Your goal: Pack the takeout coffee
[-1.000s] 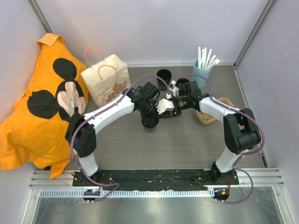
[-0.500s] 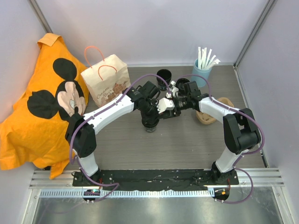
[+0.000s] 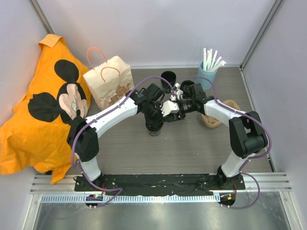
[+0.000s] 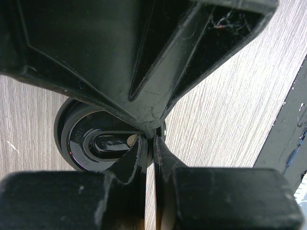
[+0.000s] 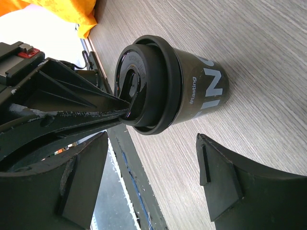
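The takeout coffee (image 5: 192,86), a small black cup with a black lid, stands on the wooden table at mid-table. My left gripper (image 4: 149,139) comes down on it from above and is shut, with both fingertips together on top of its lid (image 4: 88,143) near the edge. In the top view this gripper (image 3: 154,125) hides nearly all of the cup (image 3: 154,132). My right gripper (image 5: 151,141) is open beside the cup, which sits just beyond its fingertips, untouched. From above, that gripper (image 3: 163,115) points left toward the cup.
A brown paper bag (image 3: 108,86) with pink handles stands at the back left beside an orange cloth (image 3: 33,120). Two more black cups (image 3: 168,76) (image 3: 188,86) stand at the back. A light blue cup of straws (image 3: 207,72) and a tan pulp tray (image 3: 214,118) are on the right.
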